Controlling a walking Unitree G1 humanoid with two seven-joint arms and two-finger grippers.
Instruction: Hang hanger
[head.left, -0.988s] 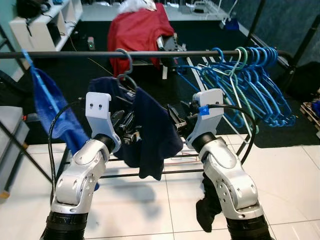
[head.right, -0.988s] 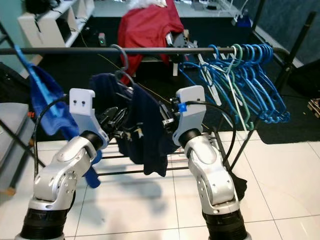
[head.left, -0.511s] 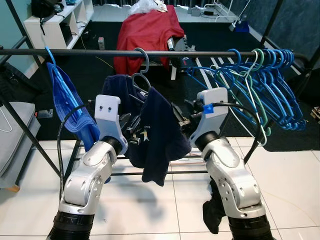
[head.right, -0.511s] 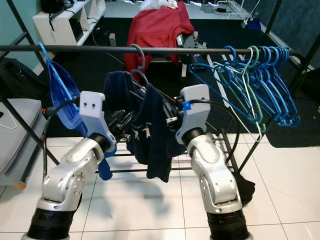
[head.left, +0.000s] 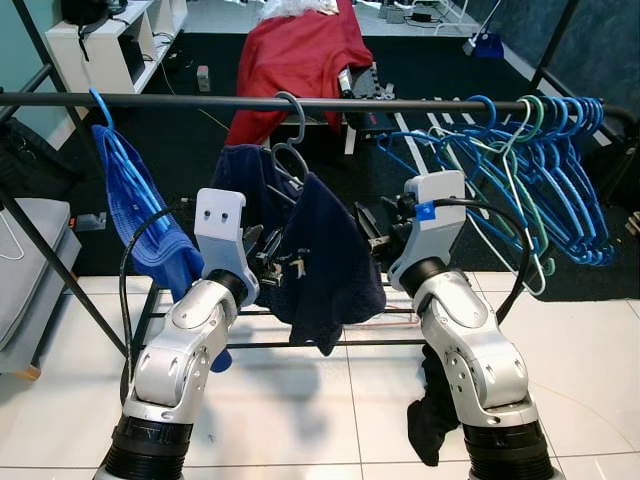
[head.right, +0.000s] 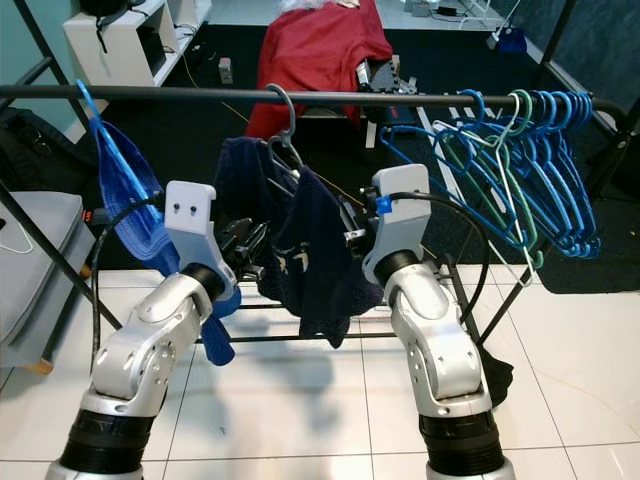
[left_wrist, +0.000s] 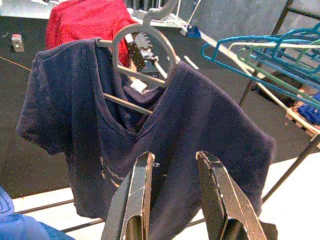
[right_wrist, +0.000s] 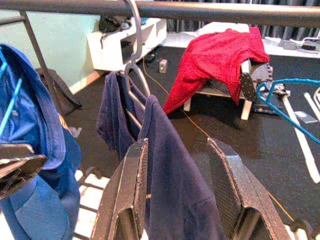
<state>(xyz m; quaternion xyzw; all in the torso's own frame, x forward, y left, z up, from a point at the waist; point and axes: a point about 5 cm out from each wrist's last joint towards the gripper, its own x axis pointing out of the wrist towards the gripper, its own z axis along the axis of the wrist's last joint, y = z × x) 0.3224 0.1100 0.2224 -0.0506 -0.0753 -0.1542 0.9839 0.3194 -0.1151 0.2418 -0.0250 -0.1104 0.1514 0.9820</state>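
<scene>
1. A bright blue garment (head.left: 135, 215) hangs at the rail's left end.
2. A bunch of empty blue hangers (head.left: 530, 165) crowds the rail's right end.
3. A red cloth (head.left: 295, 60) is draped over furniture behind the rail.
4. A white shelf unit (head.left: 105, 45) stands at the far left.
5. A dark cloth (head.left: 432, 415) lies on the white tiled floor (head.left: 330, 420).

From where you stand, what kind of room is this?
Probably a laundry or clothes-drying corner of a home: a black metal clothes rail carrying a navy T-shirt on a grey hanger, a bunch of empty blue plastic hangers, and white floor tiles.
</scene>
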